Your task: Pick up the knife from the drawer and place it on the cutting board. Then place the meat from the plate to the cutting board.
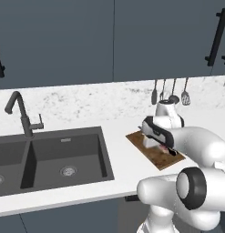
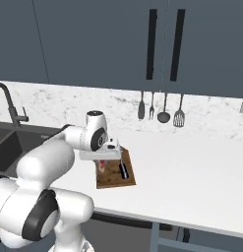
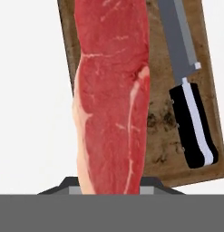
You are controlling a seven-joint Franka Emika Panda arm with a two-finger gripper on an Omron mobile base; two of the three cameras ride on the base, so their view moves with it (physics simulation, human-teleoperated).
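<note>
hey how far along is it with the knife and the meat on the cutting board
Done: the knife already lies on the cutting board. In hand: the gripper is shut on the meat, holding it over the board beside the knife. Left: set the meat down on the board and let go. The hand view does not show whether it touches the wood yet.

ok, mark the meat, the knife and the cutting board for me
meat (image 3: 111, 99), hand view, middle of the red strip
knife (image 3: 192, 122), hand view, black handle
cutting board (image 3: 161, 122), hand view, bare wood between meat and knife
</note>
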